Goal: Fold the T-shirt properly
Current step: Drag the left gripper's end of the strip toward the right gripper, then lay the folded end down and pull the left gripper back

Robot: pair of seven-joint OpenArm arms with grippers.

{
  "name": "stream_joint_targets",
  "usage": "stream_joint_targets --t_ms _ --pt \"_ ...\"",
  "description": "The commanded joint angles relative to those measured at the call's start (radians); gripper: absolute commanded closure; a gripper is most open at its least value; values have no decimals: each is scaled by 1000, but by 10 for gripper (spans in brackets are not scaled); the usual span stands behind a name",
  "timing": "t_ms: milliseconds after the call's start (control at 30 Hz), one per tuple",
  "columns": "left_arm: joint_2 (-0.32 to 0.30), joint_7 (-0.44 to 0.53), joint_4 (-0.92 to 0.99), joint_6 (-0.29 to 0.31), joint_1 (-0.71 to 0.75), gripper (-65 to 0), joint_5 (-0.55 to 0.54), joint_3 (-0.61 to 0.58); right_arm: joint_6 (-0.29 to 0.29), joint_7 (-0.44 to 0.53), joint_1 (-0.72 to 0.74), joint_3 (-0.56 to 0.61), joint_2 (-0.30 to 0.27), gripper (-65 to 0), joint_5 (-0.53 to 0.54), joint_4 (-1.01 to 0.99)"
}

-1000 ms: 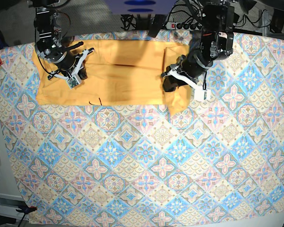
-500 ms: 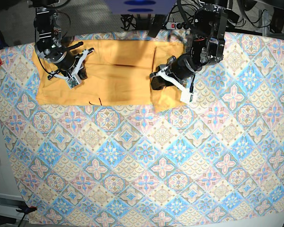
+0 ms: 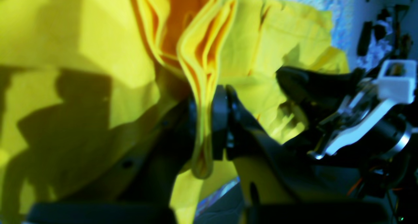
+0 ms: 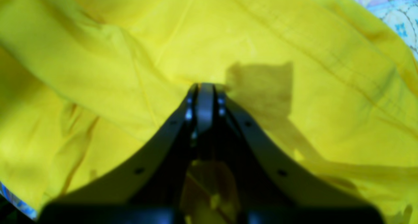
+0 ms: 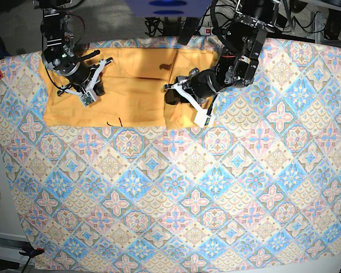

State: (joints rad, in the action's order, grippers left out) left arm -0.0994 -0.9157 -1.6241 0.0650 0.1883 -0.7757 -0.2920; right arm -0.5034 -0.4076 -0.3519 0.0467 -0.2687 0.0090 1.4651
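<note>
t-shirt [image 5: 133,91]: soft matt cloth, creasing in my grip, no sheen.
tablecloth [image 5: 176,193]: printed cloth, flat and matt.
my left gripper [image 3: 209,132]: smooth dark plastic fingers, slightly glossy; white plastic bracket beside.
my right gripper [image 4: 204,101]: matt black plastic, small shiny metal screws.

left tool [image 3: 209,132] (clamped) on t-shirt [image 3: 98,44]

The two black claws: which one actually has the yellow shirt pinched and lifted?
The left gripper, on the right in the base view: a fold of the T-shirt is clamped between its jaws. The right gripper is shut, merely resting on flat cloth.
</note>
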Motion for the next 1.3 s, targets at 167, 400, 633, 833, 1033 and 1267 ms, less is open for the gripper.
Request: stream_joint_targets --t_ms 167,400,633,833,1033,1267 --pt "0 7 3 11 -40 0 -12 -31 -5 -29 -2 0 -5 -7 -7 6" --pt "-36 8 0 11 -82 -49 -18 -157 -5 -29 -2 0 -5 -7 -7 6" --pt "-58 13 0 11 -85 -210 -18 -160 -5 -27 -2 0 -5 -7 -7 7" --pt "-64 16 -3 11 -85 -303 -18 -155 -5 -27 -2 0 -5 -7 -7 7" --pt "-173 66 -123 11 -69 -315 -18 -155 -5 -26 -2 -5 -7 -7 -5 21" --pt "-244 68 -121 11 -43 -314 -17 -163 -5 -30 -23 -86 -7 -7 -5 110"
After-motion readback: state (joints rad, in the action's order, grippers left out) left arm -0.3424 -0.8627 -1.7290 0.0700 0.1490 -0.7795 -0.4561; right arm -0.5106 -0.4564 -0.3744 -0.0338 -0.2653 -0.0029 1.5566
